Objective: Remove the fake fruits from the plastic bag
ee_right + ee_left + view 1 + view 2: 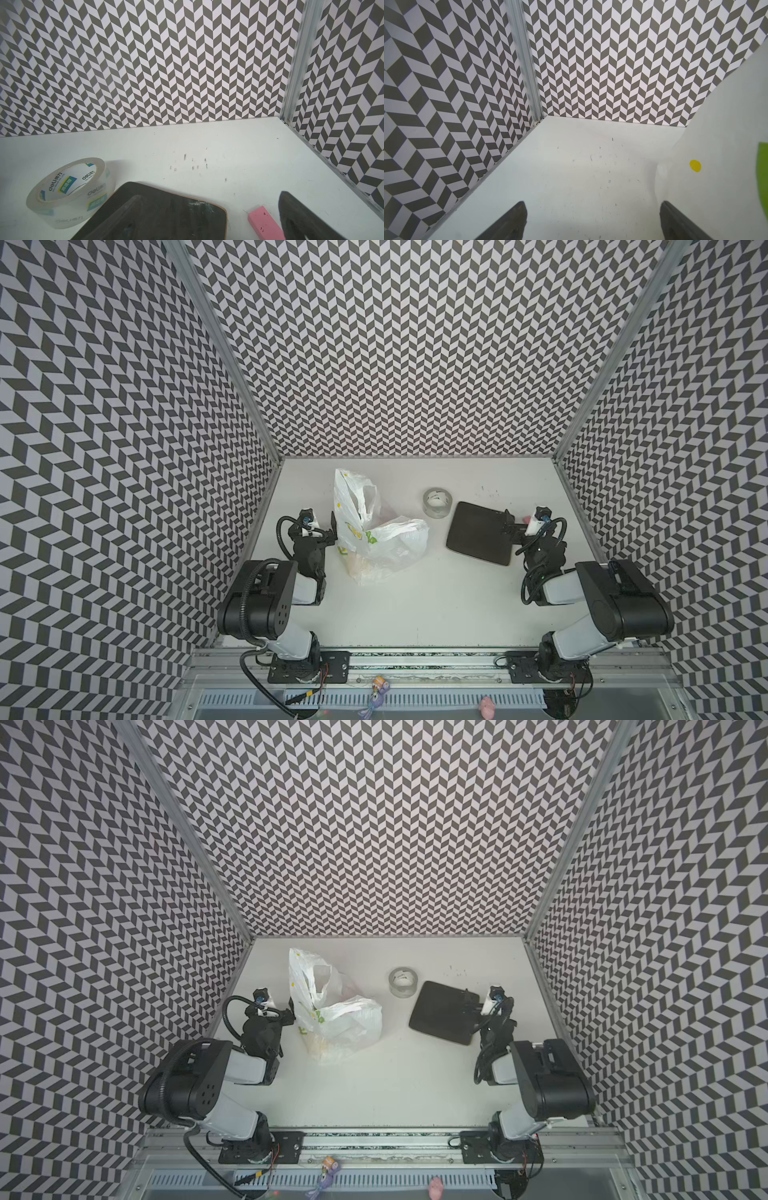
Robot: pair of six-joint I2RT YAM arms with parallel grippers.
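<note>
Left of centre in both top views, the plastic bag is lying slumped on the desk. Its long axis is running up and down the frame: handles and mouth are pointing toward the upper edge and the back wall, the closed bottom toward the arm bases. A pale yellowish lump, likely the fake fruits, is showing dimly through the lower end, so they seem to be sitting inside and weighing that end down. The left hand is hovering just beside the bag's left flank, spread wide and empty, probably placed there to catch the film. The right hand is waiting at the right edge of a dark tray, likewise spread and empty, with a tape roll lying between tray and bag.

Across the left wrist view, the spread fingers are framing bare desk, while the bag's white wall is filling the right side, touching or just beside one finger.

Across the right wrist view, one finger is hanging over the tray and the other beside a pink block.
</note>
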